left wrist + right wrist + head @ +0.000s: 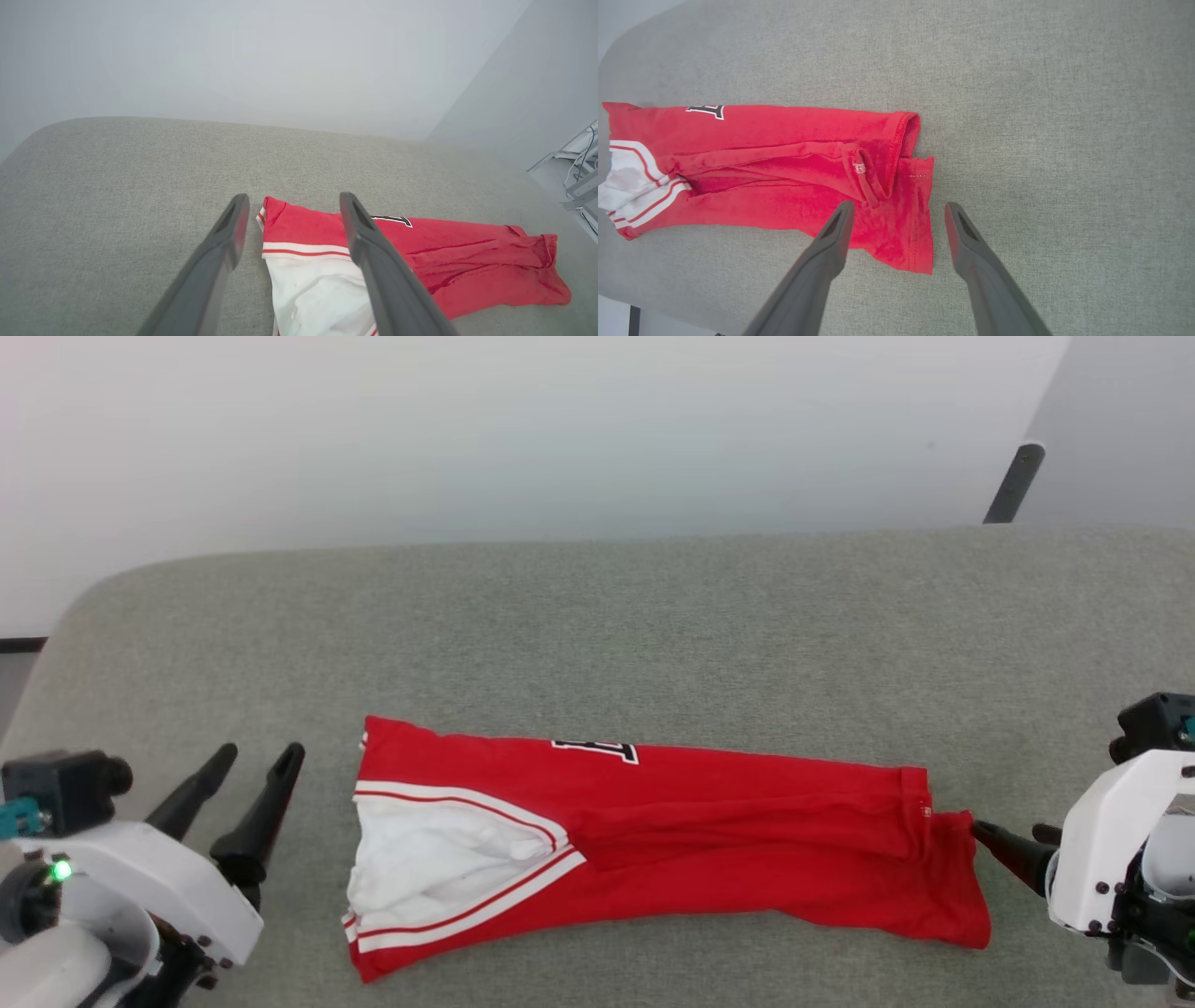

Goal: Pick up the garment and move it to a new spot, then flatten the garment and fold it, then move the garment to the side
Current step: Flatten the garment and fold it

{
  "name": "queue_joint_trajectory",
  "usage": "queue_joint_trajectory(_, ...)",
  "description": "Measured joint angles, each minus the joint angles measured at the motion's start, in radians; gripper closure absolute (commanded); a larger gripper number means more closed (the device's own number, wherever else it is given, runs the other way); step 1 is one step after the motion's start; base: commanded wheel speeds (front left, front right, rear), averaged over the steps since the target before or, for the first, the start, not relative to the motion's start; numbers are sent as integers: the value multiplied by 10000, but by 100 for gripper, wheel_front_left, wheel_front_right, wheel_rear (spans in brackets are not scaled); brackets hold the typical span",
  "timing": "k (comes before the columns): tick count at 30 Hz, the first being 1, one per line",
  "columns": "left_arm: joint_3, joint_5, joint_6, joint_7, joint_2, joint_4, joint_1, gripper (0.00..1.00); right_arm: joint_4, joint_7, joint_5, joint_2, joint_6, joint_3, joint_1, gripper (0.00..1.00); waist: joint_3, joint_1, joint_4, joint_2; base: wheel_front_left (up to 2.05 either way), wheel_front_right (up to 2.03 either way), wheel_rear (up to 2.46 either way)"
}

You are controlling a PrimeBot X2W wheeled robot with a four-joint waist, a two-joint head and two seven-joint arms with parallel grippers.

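Garment [709,840] judged light, limp; best pinched at end hems. Fingers of left gripper [262,751] and right gripper [899,207] spread apart, nothing held.

The garment [747,840] is folded lengthwise into a long red strip and lies flat on the grey fabric surface [653,616]. There's a white sleeve with red-white striped trim at the left end, and the hem's kinda rumpled at the right. A sliver of black lettering shows at the far edge.
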Motion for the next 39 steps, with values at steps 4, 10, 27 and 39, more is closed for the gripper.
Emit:
queue_joint_trajectory(4,508,384,67,-213,-424,167,551,0,420,92,-178,-2,0,-297,-41,0,-40,0,157,0,0,0,0)
queue_joint_trajectory(10,1941,1406,-117,-240,-1609,568,1598,0,1018,144,-470,-132,0,-539,-346,0,59,0,421,0,0,0,0)
queue_joint_trajectory(27,4915,3914,-1179,-242,-4245,1235,3177,0,3009,-61,-859,-219,0,-105,-1164,0,994,0,1182,0,0,0,0)
queue_joint_trajectory(39,6052,4736,-1601,-242,-5187,1258,3568,0,3643,-136,40,-424,-4,397,-1533,100,1376,0,1624,0,0,0,0)
